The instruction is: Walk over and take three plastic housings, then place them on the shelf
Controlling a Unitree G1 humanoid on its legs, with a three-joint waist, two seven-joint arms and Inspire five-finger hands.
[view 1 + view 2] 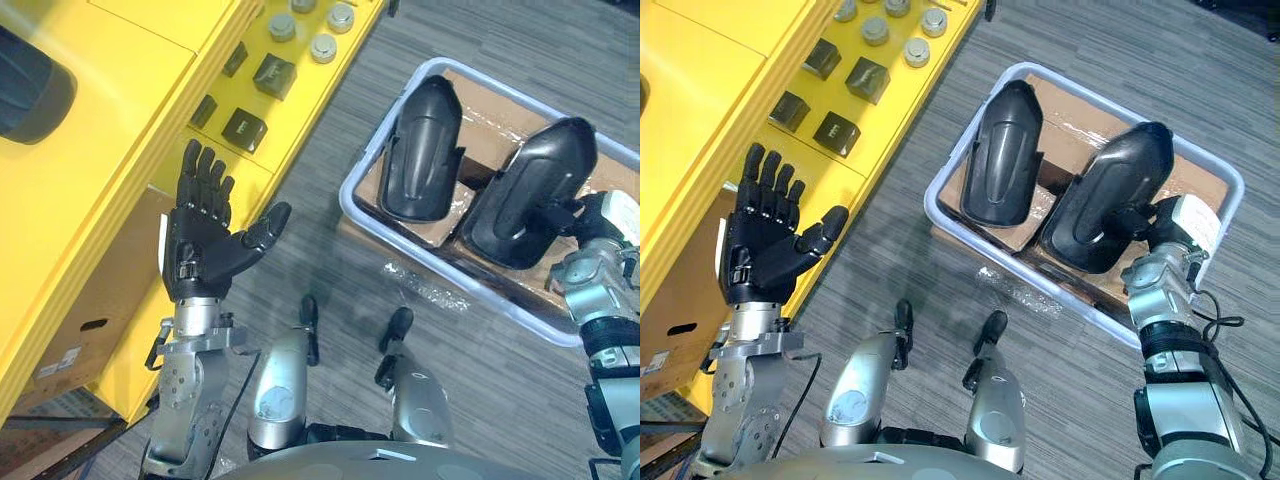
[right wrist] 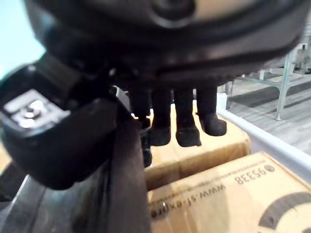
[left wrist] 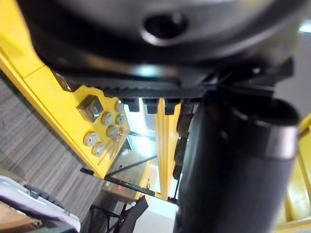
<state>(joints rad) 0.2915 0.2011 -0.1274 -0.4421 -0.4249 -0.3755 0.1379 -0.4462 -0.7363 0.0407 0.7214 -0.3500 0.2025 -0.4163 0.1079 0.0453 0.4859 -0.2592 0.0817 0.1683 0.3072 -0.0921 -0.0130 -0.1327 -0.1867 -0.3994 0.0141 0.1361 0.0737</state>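
Grey striped carpet (image 1: 480,390) covers the floor, and a crumpled scrap of clear plastic film (image 1: 430,285) lies on it just beside the bin. Along the robot's left runs the yellow shelf (image 1: 100,130). Its lower level carries dark square blocks (image 1: 273,75) and, farther off, a cluster of grey round caps (image 1: 325,46). A brown cardboard box (image 1: 100,300) sits low under the shelf's near end. In the right wrist view, pale metal frame legs (image 2: 286,82) stand on the floor beyond the bin.

The pale plastic bin (image 1: 932,205) rests on the carpet to the robot's right. It is lined with printed cardboard boxes (image 2: 218,194), and two black plastic housings lie on them side by side with their rounded ends pointing away from the robot. The left housing (image 1: 420,150) lies apart from both hands.

The right hand (image 1: 1145,225) reaches into the bin and grasps the near edge of the right housing (image 1: 525,195). In its wrist view the thumb (image 2: 63,141) presses one face of the dark shell, and the fingers (image 2: 187,121) hang down on the other side. That housing rests against the cardboard, within the bin.

The left hand (image 1: 200,245) is raised beside the shelf's front edge, released. Its back faces up toward the camera, the fingers are straight, the thumb is spread out, and it holds nothing.
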